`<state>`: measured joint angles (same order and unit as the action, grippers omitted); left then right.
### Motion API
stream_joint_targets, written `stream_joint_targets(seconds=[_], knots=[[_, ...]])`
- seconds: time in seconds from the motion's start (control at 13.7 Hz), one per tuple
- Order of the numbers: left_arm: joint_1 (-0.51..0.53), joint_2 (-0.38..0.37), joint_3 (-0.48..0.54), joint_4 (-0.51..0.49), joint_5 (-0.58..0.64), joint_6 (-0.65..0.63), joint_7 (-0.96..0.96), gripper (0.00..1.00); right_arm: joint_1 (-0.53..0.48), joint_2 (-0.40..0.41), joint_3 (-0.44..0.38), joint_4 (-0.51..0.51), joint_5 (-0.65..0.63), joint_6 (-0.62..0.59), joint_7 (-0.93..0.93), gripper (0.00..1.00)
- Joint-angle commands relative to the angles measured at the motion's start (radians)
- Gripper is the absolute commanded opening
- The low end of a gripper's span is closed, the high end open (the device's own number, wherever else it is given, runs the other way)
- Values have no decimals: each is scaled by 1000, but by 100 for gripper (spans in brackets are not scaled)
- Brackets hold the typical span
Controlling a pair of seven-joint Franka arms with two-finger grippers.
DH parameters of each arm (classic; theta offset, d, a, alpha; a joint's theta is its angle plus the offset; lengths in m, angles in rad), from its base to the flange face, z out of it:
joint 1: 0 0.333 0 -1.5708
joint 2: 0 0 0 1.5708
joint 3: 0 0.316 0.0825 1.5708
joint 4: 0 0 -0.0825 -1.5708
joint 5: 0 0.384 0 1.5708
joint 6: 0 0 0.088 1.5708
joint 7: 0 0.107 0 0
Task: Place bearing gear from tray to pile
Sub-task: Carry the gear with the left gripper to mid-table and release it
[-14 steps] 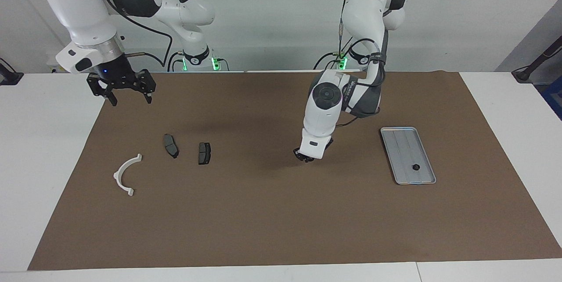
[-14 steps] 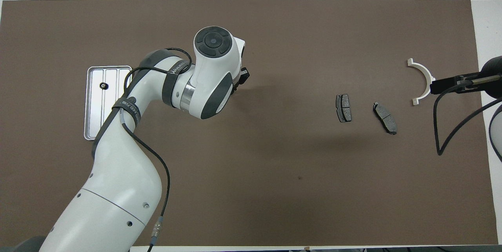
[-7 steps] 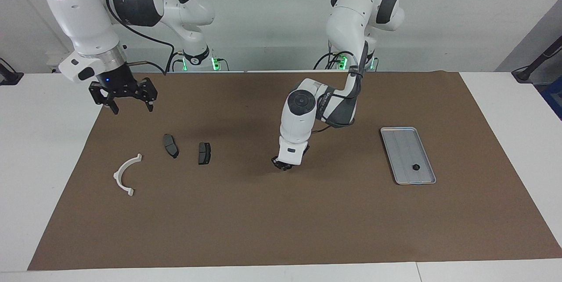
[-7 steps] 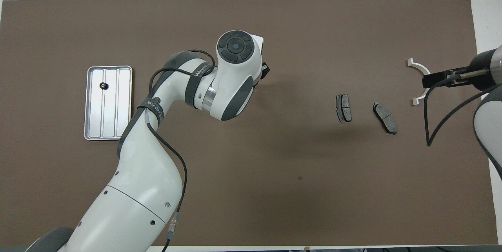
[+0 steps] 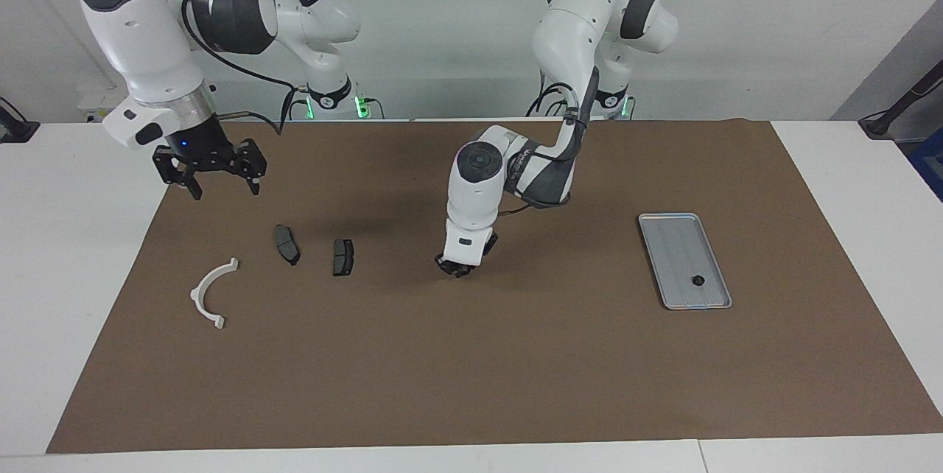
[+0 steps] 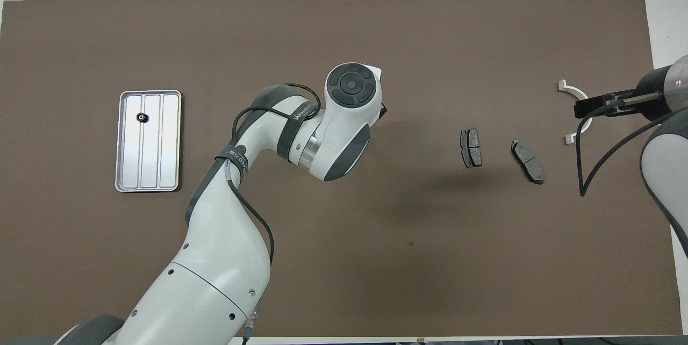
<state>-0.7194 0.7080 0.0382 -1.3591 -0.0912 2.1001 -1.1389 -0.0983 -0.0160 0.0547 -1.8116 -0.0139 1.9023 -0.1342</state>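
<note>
Fingers of the left gripper (image 5: 455, 272) are drawn narrow above the desk (image 5: 516, 355), between the tray (image 5: 667, 217) and the pile (image 5: 342, 257); no held gear can be made out. The carry step is judged in hand, and a release beside the pile is called for next. The right gripper (image 5: 225, 189) is parked, fingers wide.

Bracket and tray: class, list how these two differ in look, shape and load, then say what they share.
The bracket is white; the tray is silver-grey. The bracket is an open half ring; the tray is a rimmed rectangle, and larger. The tray holds a small dark part; the bracket holds nothing. The bracket lies toward the right arm's end of the table, the tray toward the left arm's. Both lie flat on the brown mat.
</note>
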Motion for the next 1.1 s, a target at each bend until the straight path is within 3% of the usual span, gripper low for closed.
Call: stream_joint_targets(seconds=[0.0,0.22,0.29,0.37,0.44,0.59,0.81,1.03], knots=[[-15,-12,20,-54,-7,38,-9,0,-4,-12,5,-20,12,6,-13,100],[-15,-15,20,-57,-5,37,-10,2,-6,-12,4,-17,12,0,-18,100],[-15,-16,20,-57,-5,29,-10,25,-6,-12,4,-17,12,-3,-13,100],[-15,-18,22,-57,-4,22,-15,82,-3,-13,4,-17,11,-9,-8,100],[-15,-18,23,-54,-4,9,-19,100,-4,-13,4,-17,8,-14,-10,100],[-12,-27,25,-43,-8,5,-65,100,-3,-6,7,-2,-17,-12,-33,100],[46,-134,25,-52,-1,-62,-59,100,12,8,8,1,-28,1,-30,100],[101,-180,28,-57,-2,-141,31,100,9,43,8,15,-8,50,-35,100]])
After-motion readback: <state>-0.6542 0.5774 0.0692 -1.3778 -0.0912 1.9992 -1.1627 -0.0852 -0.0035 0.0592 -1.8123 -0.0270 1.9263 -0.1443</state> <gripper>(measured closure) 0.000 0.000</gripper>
